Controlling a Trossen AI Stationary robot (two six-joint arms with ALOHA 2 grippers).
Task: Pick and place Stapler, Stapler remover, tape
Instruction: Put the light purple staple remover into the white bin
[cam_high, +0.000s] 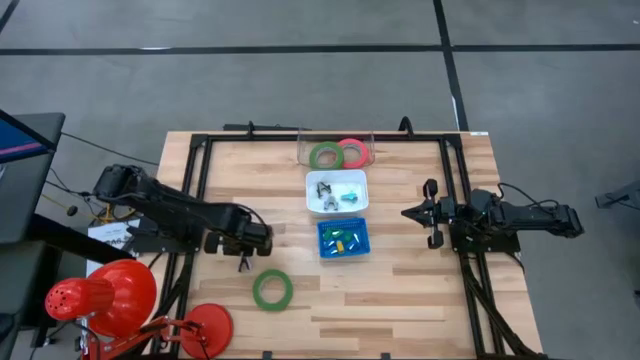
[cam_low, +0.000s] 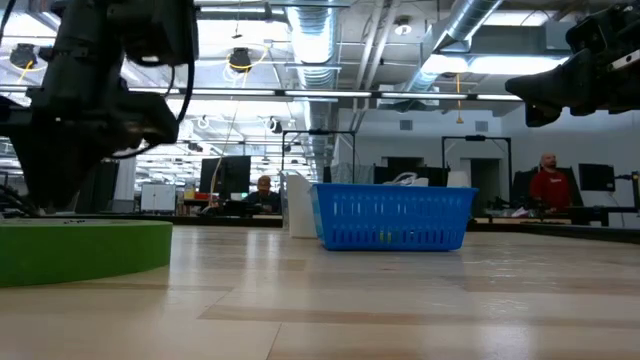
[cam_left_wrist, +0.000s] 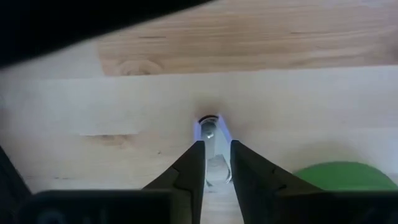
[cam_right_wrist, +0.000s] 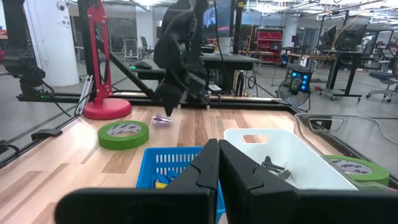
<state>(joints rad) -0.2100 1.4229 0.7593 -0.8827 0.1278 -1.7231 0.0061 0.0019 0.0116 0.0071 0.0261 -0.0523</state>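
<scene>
Your left pincer (cam_high: 243, 262), slightly open just above a small clear piece (cam_left_wrist: 210, 134), had the loose green tape (cam_high: 272, 289) at its four o'clock.

left gripper (cam_high: 243, 262): low, pointing down, opening just above something small | right gripper (cam_high: 409, 212): raised, closed
</scene>
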